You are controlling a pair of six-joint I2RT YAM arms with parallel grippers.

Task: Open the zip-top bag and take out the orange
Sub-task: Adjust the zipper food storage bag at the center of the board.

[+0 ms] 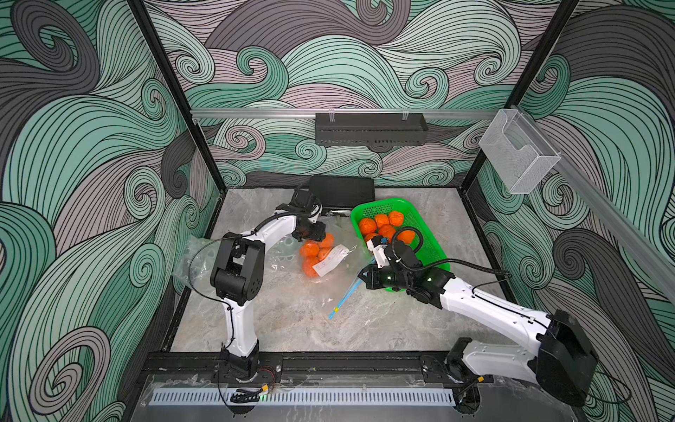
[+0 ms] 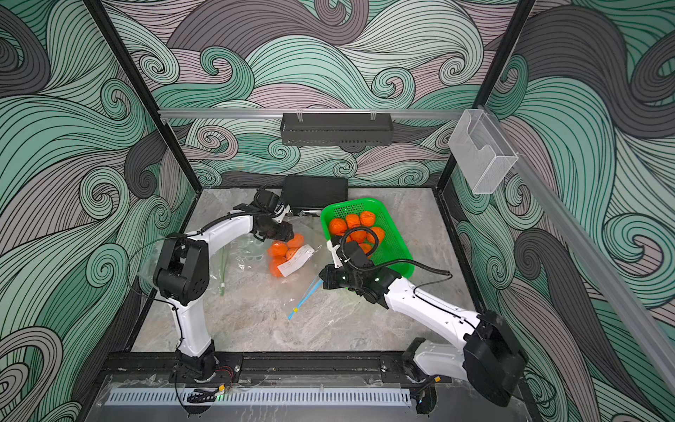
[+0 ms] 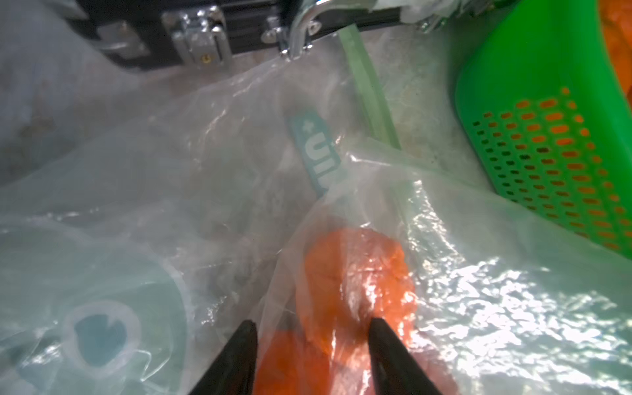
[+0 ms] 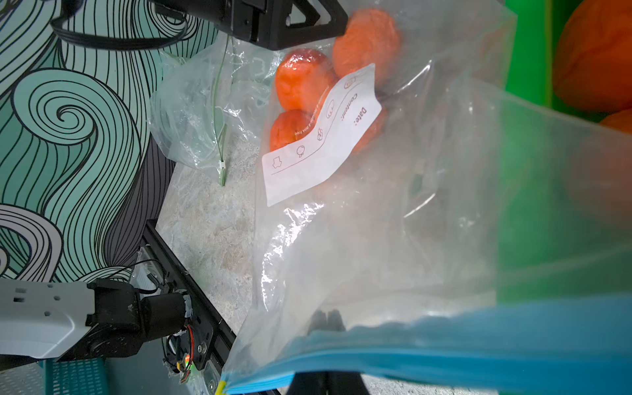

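The clear zip-top bag lies mid-table with a white label and a blue zip strip. Several oranges sit bunched at its far, closed end. My left gripper is at that end, and its two fingers are still apart, closing just above the oranges. My right gripper is shut on the bag's zip edge and holds that edge off the table. The fingertips show through the film, pressed together.
A green basket holding several oranges stands right of the bag, under my right wrist. A black case with metal latches sits at the back. Empty clear bags lie crumpled at the left, beneath my left arm.
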